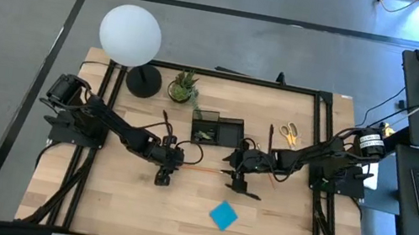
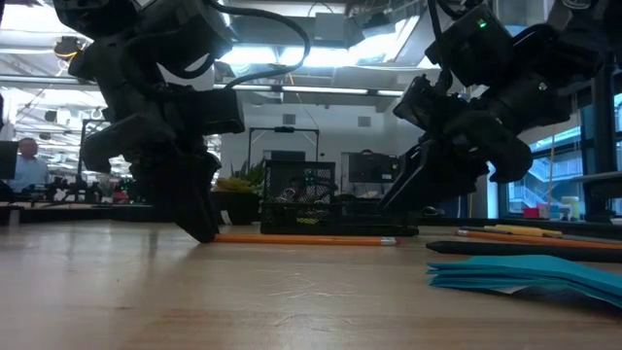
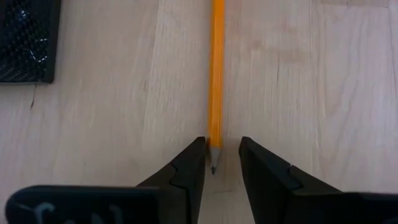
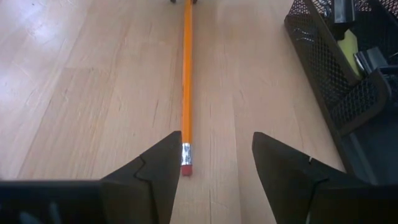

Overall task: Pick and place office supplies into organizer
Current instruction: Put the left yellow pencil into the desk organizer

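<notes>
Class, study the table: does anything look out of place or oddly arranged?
One oddity: both grippers sit at the same orange pencil, which lies flat on the table. The left gripper straddles its sharpened tip; the right gripper stands open at its eraser end. Nothing looks spilled or damaged.

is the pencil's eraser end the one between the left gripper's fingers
No, the left gripper straddles the sharpened tip of the orange pencil.
</notes>
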Tool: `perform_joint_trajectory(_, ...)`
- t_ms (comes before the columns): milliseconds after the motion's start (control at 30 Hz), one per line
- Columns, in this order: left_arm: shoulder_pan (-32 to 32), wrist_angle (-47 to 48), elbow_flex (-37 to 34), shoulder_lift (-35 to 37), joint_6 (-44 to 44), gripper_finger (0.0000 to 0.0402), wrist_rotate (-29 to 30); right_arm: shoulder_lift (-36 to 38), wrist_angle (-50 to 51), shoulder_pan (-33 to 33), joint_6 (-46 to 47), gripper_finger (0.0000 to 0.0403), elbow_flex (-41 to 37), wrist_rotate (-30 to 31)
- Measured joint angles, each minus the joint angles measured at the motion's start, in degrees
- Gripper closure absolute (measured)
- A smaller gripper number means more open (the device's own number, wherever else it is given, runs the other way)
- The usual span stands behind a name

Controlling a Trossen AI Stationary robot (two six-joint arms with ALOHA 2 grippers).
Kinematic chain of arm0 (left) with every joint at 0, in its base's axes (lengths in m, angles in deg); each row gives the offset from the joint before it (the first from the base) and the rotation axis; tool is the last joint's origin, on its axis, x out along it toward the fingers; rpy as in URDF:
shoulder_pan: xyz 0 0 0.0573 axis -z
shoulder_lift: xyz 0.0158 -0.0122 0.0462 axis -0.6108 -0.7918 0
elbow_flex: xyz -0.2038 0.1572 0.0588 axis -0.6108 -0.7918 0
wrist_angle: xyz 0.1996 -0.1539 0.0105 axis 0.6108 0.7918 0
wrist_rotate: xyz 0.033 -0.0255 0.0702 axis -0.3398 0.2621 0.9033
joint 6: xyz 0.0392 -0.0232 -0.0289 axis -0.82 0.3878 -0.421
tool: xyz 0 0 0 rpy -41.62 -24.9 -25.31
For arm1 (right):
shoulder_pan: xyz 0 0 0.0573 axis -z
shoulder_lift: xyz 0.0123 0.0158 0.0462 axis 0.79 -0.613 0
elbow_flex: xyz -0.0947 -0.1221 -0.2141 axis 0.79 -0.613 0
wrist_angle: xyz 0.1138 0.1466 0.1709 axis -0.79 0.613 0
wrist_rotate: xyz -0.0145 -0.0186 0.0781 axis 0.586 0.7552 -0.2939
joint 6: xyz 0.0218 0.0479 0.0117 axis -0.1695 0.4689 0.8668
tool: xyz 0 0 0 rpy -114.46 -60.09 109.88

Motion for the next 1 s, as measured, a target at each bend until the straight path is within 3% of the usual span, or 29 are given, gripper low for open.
perform_joint_trajectory(200, 0.0, 0.27, 0.0, 0.04, -0.05, 0.0318, 0.0, 0.0, 0.02, 0.0, 0.0, 0.0203, 0.0, 0.0)
perform_joint_trajectory(467, 0.07, 0.41, 0.0, 0.15, -1.48, 0.0392, 0.03, 0.04, 0.93, 0.02, 5.45, 0.0203, -0.03, -0.6)
perform_joint_trajectory(667, 0.11, 0.04, 0.0, 0.15, -1.38, 0.0396, 0.89, 0.04, 4.93, 0.0, 7.04, 0.0203, -0.07, -4.77)
perform_joint_trajectory(1000, 0.11, -0.37, -0.02, 0.15, -1.07, 0.0397, 1.75, 0.04, 1.28, 0.0, 7.58, 0.0203, -0.07, -5.0)
